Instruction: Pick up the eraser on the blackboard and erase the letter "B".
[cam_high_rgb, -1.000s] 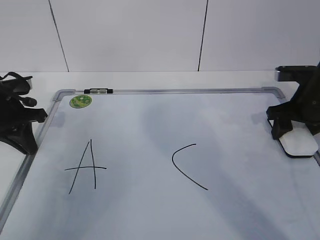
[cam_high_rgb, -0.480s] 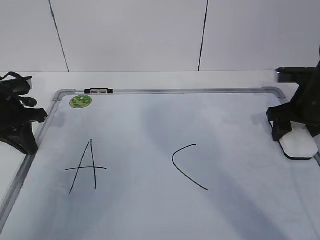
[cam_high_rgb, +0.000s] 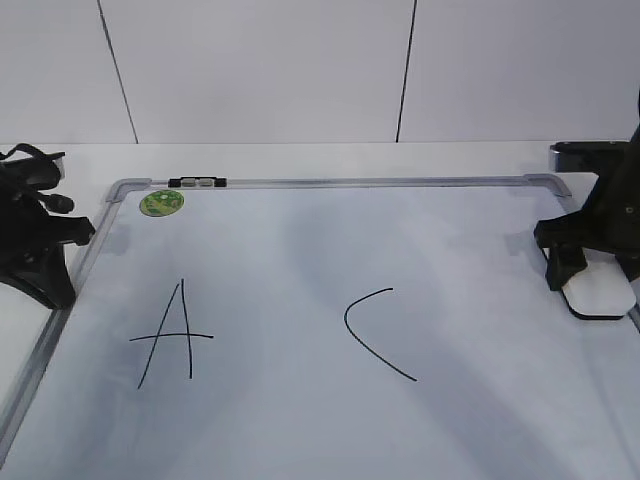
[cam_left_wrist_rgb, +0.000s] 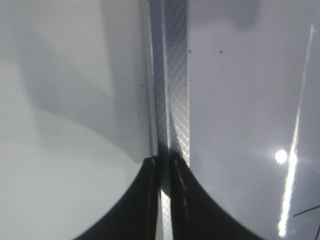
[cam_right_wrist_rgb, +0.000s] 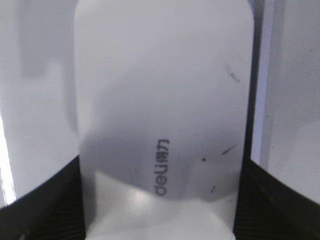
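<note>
Eraser (cam_right_wrist_rgb: 162, 125) is filling the right wrist view, sitting between the right gripper's (cam_high_rgb: 592, 262) spread fingers; they are not clamping it.

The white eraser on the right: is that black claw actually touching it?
Cannot tell. In the right wrist view the eraser fills the space between the right gripper fingers, but the edges are too blurred to show contact or gap.

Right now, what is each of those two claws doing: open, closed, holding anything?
Left gripper: shut, empty, over the blackboard frame.
Right gripper: fingers straddle the eraser; they are not clamping it.
</note>
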